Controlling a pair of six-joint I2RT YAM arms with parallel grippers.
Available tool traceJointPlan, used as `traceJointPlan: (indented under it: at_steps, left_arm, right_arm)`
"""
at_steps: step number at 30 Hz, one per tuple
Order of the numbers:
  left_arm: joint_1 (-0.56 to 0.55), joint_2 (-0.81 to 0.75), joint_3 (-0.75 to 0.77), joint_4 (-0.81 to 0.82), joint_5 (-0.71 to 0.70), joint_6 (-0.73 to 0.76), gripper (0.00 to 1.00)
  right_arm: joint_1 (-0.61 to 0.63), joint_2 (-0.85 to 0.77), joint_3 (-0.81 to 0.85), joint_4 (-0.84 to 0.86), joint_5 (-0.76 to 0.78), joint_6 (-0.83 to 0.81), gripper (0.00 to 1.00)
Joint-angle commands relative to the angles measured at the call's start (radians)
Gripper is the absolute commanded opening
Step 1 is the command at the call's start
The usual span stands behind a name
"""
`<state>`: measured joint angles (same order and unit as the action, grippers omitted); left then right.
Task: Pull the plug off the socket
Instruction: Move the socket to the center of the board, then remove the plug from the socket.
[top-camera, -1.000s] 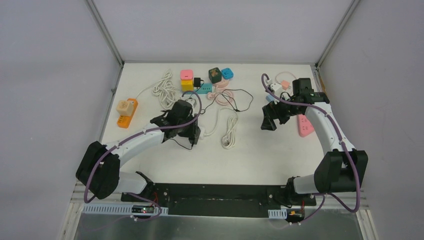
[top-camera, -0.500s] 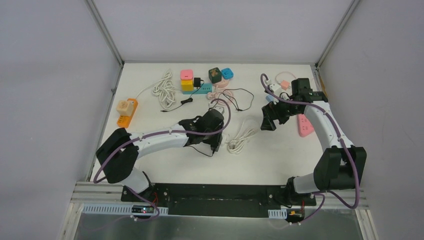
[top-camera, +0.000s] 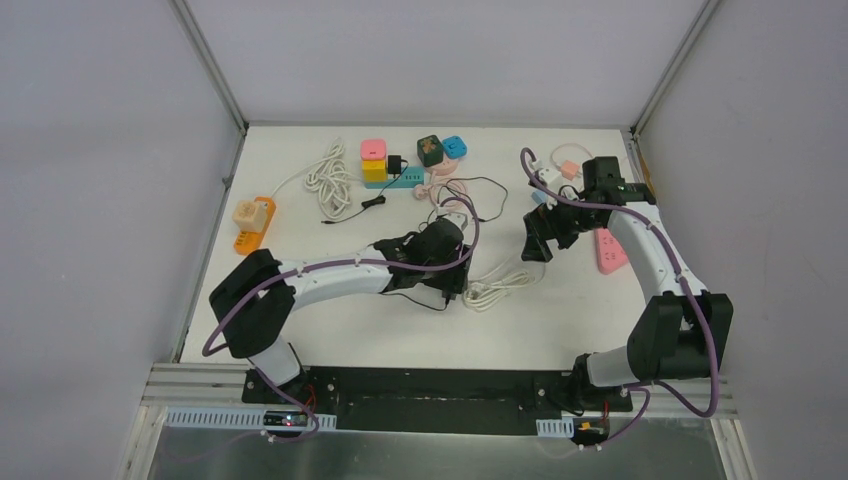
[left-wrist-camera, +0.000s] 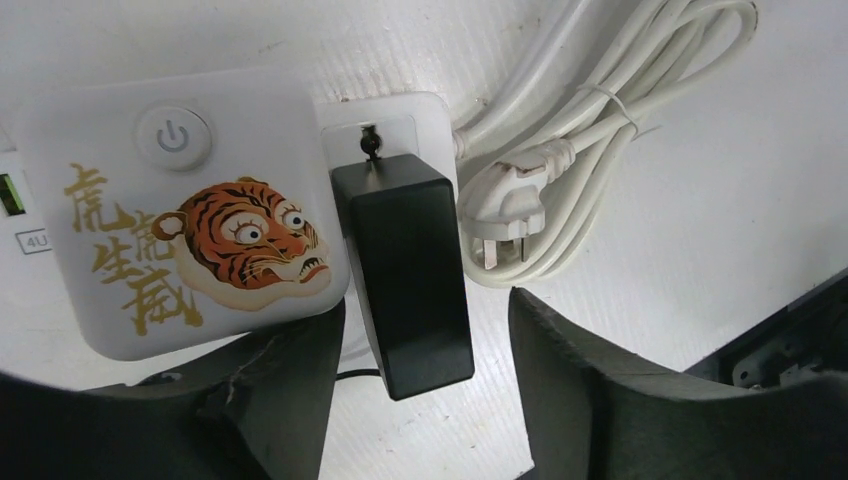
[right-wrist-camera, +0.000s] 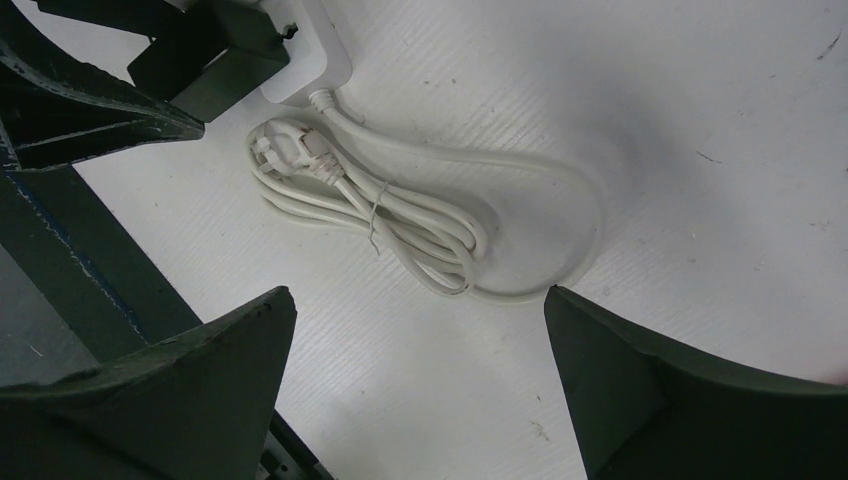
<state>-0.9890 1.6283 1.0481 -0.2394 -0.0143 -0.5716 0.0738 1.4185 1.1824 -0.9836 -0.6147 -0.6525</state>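
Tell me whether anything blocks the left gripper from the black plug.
Nothing visible does. The black plug lies bare between the fingers of the left gripper; the tiger-printed cube sits beside the plug.

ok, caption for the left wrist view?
Left gripper open around the black adapter at the white tiger socket, white cable alongside.

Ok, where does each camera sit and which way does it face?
Top external: above and behind, looking down on the table; left arm and right arm show.
Left wrist: down onto the tiger-print socket block and black plug adapter; left hand at bottom.
Right wrist: down onto the coiled white cable; right hand at bottom.
Shared: both wrist views show that cable.
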Motion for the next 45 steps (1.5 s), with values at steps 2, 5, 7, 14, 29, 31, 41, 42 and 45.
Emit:
traceJointPlan:
  at_steps: [2, 5, 7, 14, 29, 31, 41, 42, 45]
  left_arm:
    - [-0.007, -0.07, -0.02, 0.043, 0.019, 0.027, 0.65]
    - [-0.007, -0.093, -0.024, 0.042, 0.019, 0.054, 0.67]
    - [-0.008, -0.112, -0.027, 0.041, 0.028, 0.077, 0.67]
    - [-0.007, -0.232, -0.062, 0.027, 0.049, 0.207, 0.67]
    - [0.008, -0.468, -0.218, 0.17, -0.054, 0.625, 0.82]
    - [0.038, -0.5, -0.26, 0.225, -0.043, 0.652, 0.88]
    - [0.349, -0.575, -0.409, 0.508, 0.323, 0.574, 0.93]
    - [0.363, -0.564, -0.412, 0.516, 0.344, 0.574, 0.93]
    - [0.395, -0.521, -0.444, 0.568, 0.433, 0.625, 0.94]
  right_arm:
    - [0.002, 0.006, -0.005, 0.011, -0.026, -0.024, 1.0]
    - [0.002, 0.007, -0.007, 0.011, -0.029, -0.028, 1.0]
    - [0.003, 0.007, -0.009, 0.01, -0.032, -0.032, 1.0]
    - [-0.004, 0.004, -0.014, 0.001, -0.058, -0.059, 1.0]
    - [-0.016, -0.035, -0.039, -0.041, -0.189, -0.185, 1.0]
    - [-0.016, -0.043, -0.046, -0.056, -0.217, -0.221, 1.0]
    - [-0.014, -0.063, -0.086, -0.116, -0.345, -0.402, 1.0]
    - [-0.015, -0.065, -0.089, -0.116, -0.353, -0.411, 1.0]
    - [-0.014, -0.064, -0.093, -0.117, -0.369, -0.425, 1.0]
